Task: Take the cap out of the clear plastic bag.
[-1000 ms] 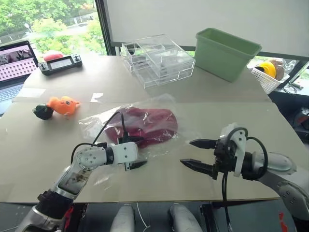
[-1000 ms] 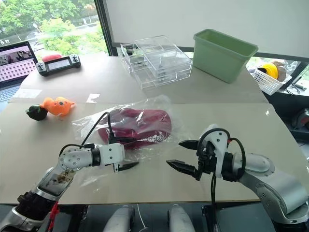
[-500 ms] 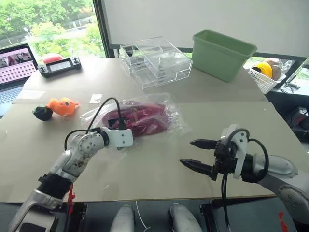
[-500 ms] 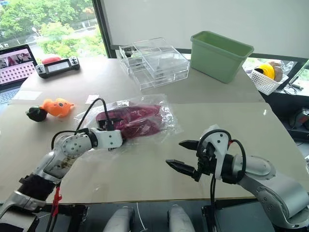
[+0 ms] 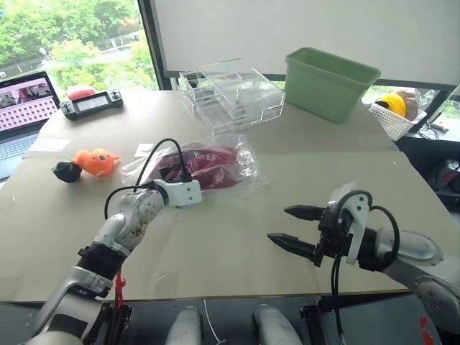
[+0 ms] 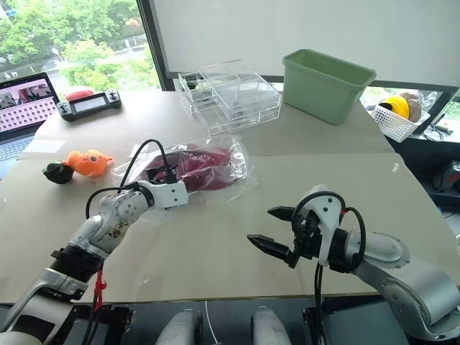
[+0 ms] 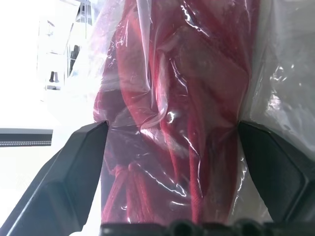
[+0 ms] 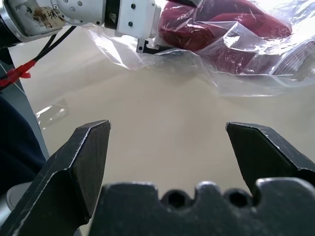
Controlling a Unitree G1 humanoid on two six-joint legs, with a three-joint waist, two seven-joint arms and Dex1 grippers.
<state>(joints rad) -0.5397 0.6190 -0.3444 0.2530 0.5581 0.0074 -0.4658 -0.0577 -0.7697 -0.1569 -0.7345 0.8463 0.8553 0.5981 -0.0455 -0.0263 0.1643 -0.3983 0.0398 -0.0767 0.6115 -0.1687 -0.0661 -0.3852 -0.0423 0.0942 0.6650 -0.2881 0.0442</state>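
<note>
The cap point(image 5: 210, 164) is seen bunched inside the bag point(image 6: 231, 167), which lies on the tabletop point(image 5: 237, 237); the landmark taken is the stack of clear boxes point(image 5: 231, 93), with the bag just in front of it. The left pincer point(image 7: 170, 162) is set at the bag's near end, its fingers point(image 7: 74, 167) spread to either side of the wrapped cap, film and red fabric both lying between them. Whether film alone or cap plus film would be caught cannot be told. The right pincer point(image 5: 295, 228) is held spread and empty, well apart from the bag, further from the boxes.

Risks judged from here:
- Cap and film may be pinched together, so the whole bundle would be dragged and nothing freed.
- With the bag unheld by the right pincer, it may slide across the tabletop under any pull.
- The bag's opening is not made out; a pull from the closed end would only stretch or tear the thin film.
- The bundle may be pushed against the boxes.
</note>
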